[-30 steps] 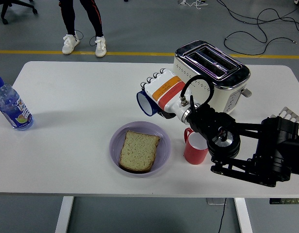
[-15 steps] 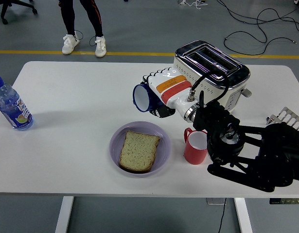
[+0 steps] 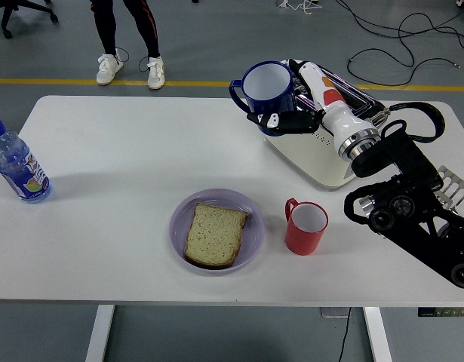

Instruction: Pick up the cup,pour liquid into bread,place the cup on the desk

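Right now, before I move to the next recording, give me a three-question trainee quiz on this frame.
1. True or false: the blue cup in the right hand is upright, mouth up.
2. What lies on the purple plate?
A. a bread slice
B. a spoon
C. nothing
3. Fill in: the red mug stands to the ___ of the plate in the picture.

Key: 1 true; 2 A, the bread slice; 3 right.

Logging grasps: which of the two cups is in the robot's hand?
The blue cup, held up by the right hand near the toaster; the red cup stands on the table.
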Available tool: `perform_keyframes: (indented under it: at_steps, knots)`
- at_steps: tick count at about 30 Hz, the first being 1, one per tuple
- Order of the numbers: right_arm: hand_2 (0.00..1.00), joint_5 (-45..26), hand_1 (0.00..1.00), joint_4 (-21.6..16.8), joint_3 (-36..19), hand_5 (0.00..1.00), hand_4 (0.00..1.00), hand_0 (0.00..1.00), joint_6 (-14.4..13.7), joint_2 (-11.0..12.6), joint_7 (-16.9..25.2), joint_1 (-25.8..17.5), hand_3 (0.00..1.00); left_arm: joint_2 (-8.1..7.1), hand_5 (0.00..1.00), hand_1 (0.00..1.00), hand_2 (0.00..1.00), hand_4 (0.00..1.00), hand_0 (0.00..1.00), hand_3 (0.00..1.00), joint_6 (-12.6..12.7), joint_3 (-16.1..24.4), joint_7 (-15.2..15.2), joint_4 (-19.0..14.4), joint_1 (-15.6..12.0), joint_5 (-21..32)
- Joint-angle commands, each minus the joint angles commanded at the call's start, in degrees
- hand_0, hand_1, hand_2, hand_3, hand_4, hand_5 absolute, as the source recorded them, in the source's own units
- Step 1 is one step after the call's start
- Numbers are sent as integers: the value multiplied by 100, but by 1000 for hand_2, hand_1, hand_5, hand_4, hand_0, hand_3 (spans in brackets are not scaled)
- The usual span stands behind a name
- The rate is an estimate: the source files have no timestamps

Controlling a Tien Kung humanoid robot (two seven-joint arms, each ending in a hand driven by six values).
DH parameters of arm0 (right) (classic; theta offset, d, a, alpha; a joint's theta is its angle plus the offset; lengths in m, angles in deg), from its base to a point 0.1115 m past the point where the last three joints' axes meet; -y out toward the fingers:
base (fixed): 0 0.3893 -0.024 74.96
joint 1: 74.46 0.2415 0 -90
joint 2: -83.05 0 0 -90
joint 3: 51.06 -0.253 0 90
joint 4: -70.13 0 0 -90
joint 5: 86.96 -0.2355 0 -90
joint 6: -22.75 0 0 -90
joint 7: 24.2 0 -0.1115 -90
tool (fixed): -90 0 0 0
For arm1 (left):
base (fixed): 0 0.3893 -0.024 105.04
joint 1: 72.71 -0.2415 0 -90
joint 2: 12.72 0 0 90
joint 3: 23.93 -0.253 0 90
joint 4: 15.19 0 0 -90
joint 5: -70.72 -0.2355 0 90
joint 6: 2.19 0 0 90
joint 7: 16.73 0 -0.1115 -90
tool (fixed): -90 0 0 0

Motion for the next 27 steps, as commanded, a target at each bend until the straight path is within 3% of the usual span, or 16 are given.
perform_keyframes:
  at_steps: [4,11,14,20,27]
  knots:
    - [460,-850,265,-176,-330,2,566,287,-54,135,175,-452,539,3,931,691,710,349,656,602,1,25,2,0,-7,-20]
    - [462,-947,271,-182,-693,2,561,292,-150,432,969,-1197,539,0,901,691,710,313,656,596,-6,69,4,0,-8,-80]
    - [466,-676,312,-8,-909,2,558,325,-169,504,1447,-1573,540,-6,898,691,711,310,656,596,-19,136,15,0,1,-194]
    - [483,-789,337,436,-1224,2,547,352,-348,603,2317,-2120,543,-17,898,691,711,310,655,596,-16,190,17,0,6,-252]
    - [503,-759,347,876,-1496,2,540,357,-350,621,2813,-2653,546,-18,897,691,711,309,656,596,-8,205,13,0,9,-268]
